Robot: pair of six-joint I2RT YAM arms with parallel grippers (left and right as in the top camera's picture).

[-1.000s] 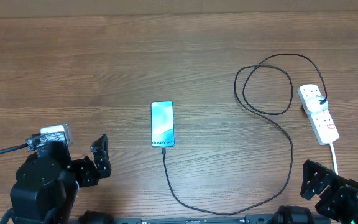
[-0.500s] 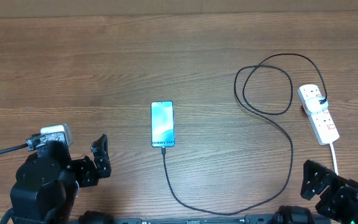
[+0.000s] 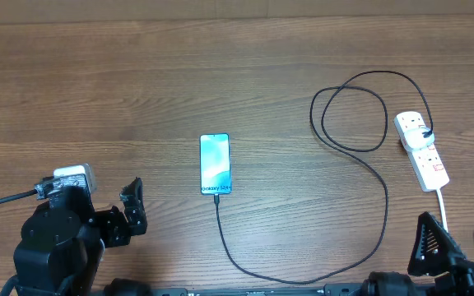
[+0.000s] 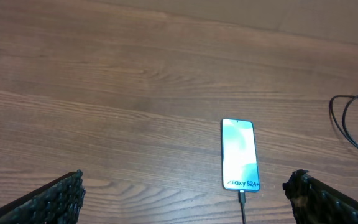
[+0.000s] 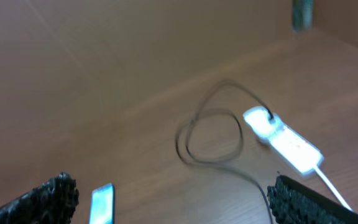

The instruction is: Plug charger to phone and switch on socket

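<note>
Our right end effector [image 5: 169,202] hangs released, high and near the socket [image 3: 422,152]. The left end effector [image 4: 185,199], also released, faces the phone [image 3: 215,164] mid-table [image 3: 97,82]. The charger [image 3: 385,205] looks seated in the phone, so we judge only the switch remains: we approach from above and press squarely, clear of the cable.

Brown wood-grain table [image 3: 138,74], evenly lit

The overhead camera looks straight down from high above, taking in the whole table [image 3: 138,66]. The left wrist camera sits high at the near left, facing far and slightly right, close to the phone [image 4: 239,154]. The right wrist camera, blurred, looks far and leftward from the near right, past the power strip [image 5: 283,138]. All three views share the phone.
</note>
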